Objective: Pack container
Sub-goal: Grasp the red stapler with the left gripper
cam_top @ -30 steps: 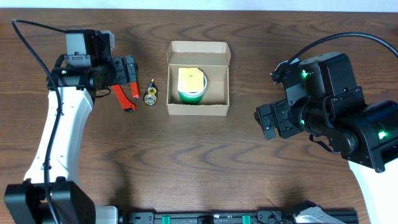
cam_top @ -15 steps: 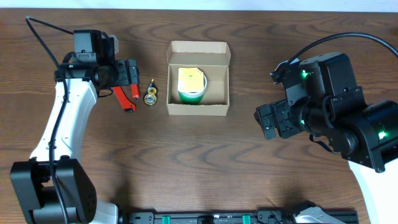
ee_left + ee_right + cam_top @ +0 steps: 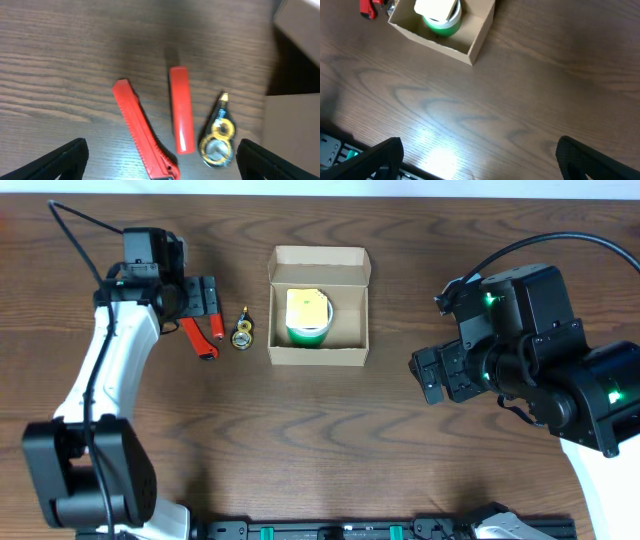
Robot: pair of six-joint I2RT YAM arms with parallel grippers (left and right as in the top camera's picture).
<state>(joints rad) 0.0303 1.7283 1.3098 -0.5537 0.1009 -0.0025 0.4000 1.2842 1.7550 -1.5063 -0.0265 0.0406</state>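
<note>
The container, a tan cardboard box, stands open at the table's back centre with its flap up at the far side. It holds a green tape roll with a pale yellow pad on top. It also shows in the right wrist view. Left of it lie a red utility knife, a red stick and a yellow-black correction tape. My left gripper is open and empty, well above these. My right gripper is open and empty, over bare table right of the box.
The box's corner lies close to the right of the correction tape. A black rail with green marks runs along the table's front edge. The table is dark brown wood.
The left arm's wrist has shifted slightly to the right, and its gripper stays over the red items. The right arm and the box have not moved.
</note>
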